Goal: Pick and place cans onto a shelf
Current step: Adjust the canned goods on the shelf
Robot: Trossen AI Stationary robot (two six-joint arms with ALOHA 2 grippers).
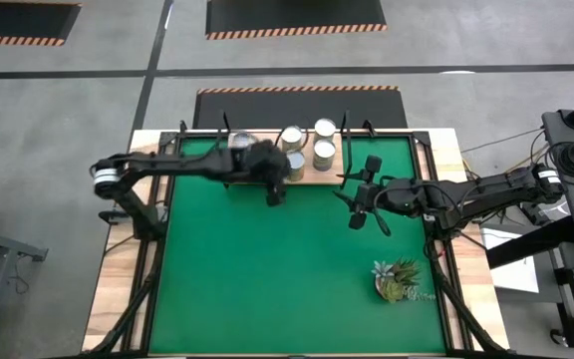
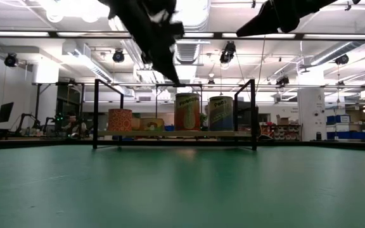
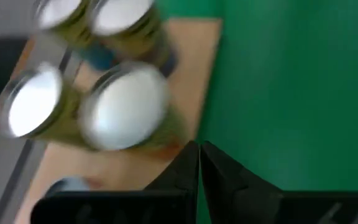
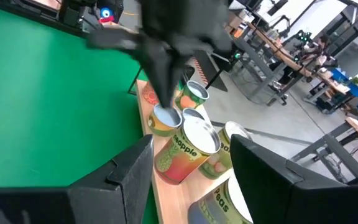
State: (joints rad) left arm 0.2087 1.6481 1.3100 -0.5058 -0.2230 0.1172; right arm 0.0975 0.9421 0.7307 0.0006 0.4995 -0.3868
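Note:
Several cans with shiny round tops stand upright on their bases on the light-wood shelf at the mat's far edge. The low view shows them in a row between the shelf's black brackets. My left gripper hangs shut and empty above the mat just near of the cans; its wrist view shows the closed fingers with the can tops beyond. My right gripper stands open, raised, to the right of the shelf, nothing between its fingers.
A small leafy plant lies on the green mat at the near right. The table's wooden border frames the mat. The mat's middle and near left lie bare.

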